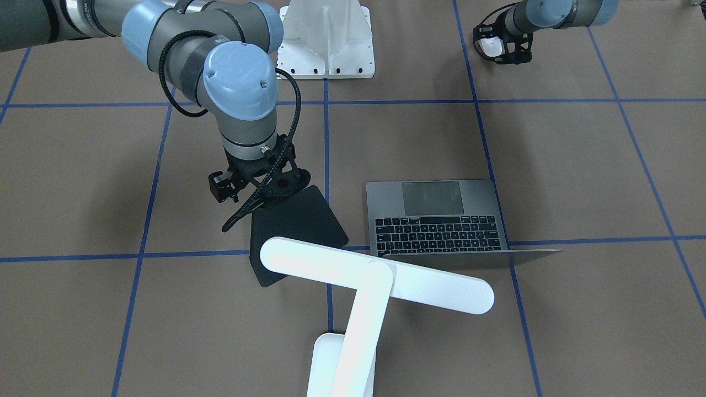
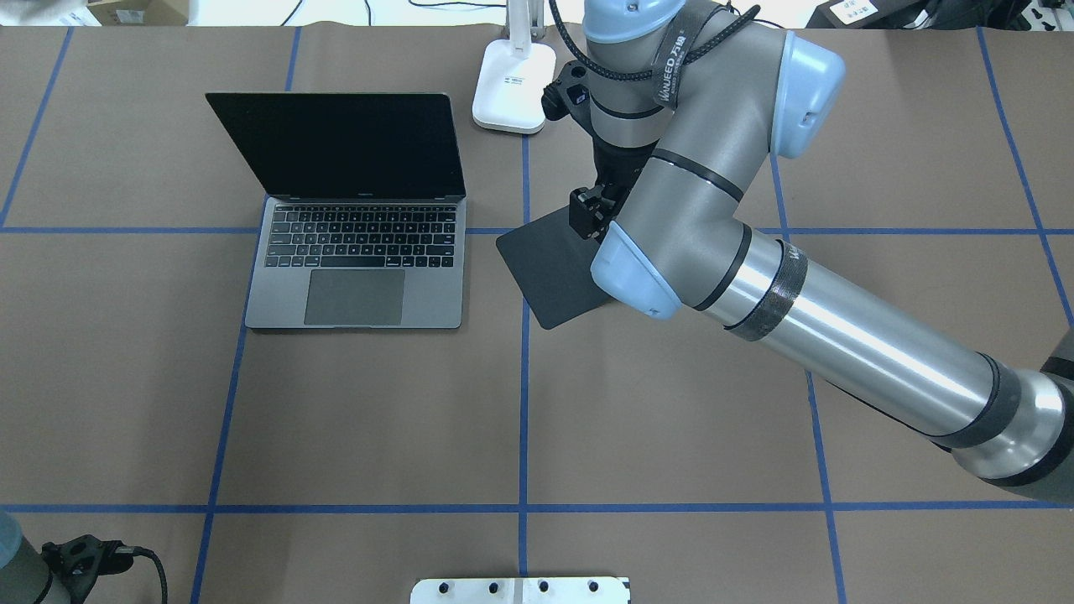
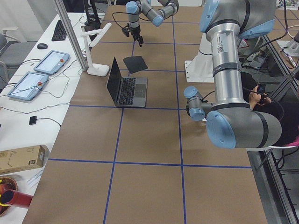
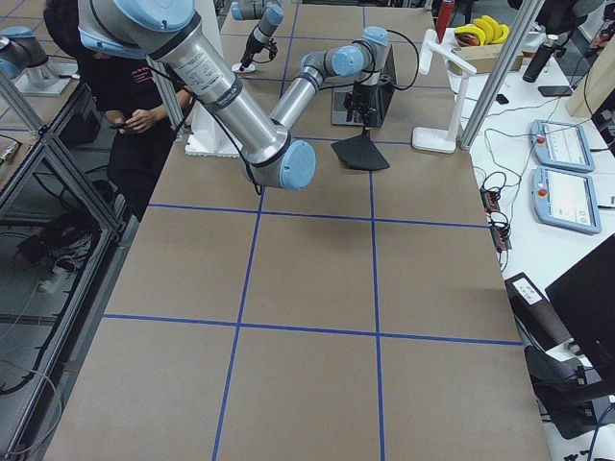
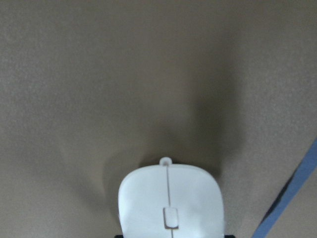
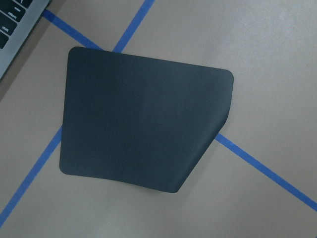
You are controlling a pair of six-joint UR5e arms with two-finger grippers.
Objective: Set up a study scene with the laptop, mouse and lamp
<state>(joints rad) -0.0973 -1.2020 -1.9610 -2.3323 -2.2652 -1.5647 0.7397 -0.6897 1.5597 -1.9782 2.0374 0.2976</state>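
The open space-grey laptop stands left of centre in the overhead view. The white lamp stands behind it, with its base at the table's far edge. My left gripper is closing around the white mouse on the bare table near my base. My right gripper hovers over the far right corner of the black mat, apart from it. Its jaws look open and empty. One edge of the mat curls up.
The white ribbed pedestal stands at the near edge in the middle. The mat lies just right of the laptop, across a blue tape line. My right arm stretches over the table's right half.
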